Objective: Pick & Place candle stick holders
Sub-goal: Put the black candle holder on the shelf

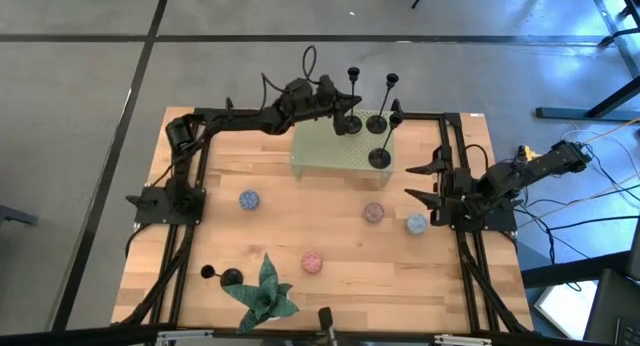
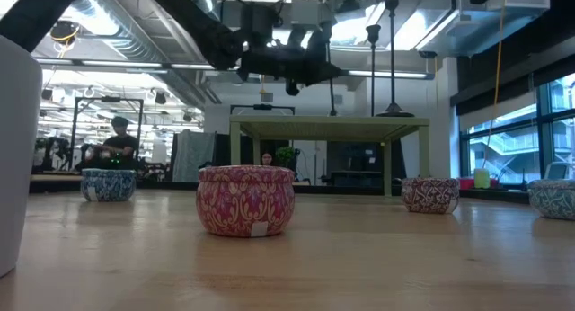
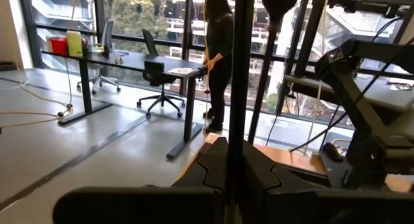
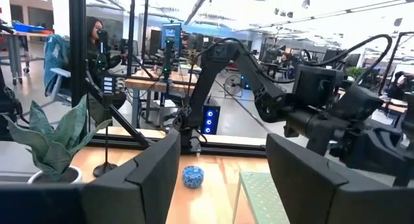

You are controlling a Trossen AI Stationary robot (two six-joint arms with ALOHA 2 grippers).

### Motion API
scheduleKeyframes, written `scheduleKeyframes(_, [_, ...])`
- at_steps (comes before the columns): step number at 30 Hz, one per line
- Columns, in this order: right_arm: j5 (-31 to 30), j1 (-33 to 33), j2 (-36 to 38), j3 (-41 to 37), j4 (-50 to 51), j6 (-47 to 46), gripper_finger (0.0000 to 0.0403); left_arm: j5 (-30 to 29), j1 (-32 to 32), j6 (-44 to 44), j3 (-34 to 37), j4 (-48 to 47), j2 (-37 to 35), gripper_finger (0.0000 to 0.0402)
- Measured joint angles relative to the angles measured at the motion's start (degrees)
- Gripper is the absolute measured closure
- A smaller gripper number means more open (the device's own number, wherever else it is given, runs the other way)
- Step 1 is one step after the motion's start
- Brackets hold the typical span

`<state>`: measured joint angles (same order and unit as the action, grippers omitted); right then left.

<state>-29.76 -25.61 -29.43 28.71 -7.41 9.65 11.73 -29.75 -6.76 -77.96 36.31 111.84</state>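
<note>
**Robot body: appearance notes**

Two arms, both matt black, built of slim jointed links on black frame rails along the table's sides. Left arm (image 1: pixel 250 116): a thin black cable loops above its wrist. Right arm (image 1: pixel 520 176): bulky angular housings, with yellow and blue cables trailing off its rear. Left gripper (image 1: pixel 350 116): black. Right gripper (image 1: pixel 428 181): flat, wedge-shaped black fingers (image 4: pixel 152 166), plain-faced, no markings visible.
</note>
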Motion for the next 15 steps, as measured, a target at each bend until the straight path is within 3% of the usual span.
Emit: scheduleKeyframes(15, [0.0, 0.0, 0.0, 0.0, -0.1, 0.0, 0.0171, 0.2, -0.4, 1.7, -0.7, -0.5, 2.2, 0.0373])
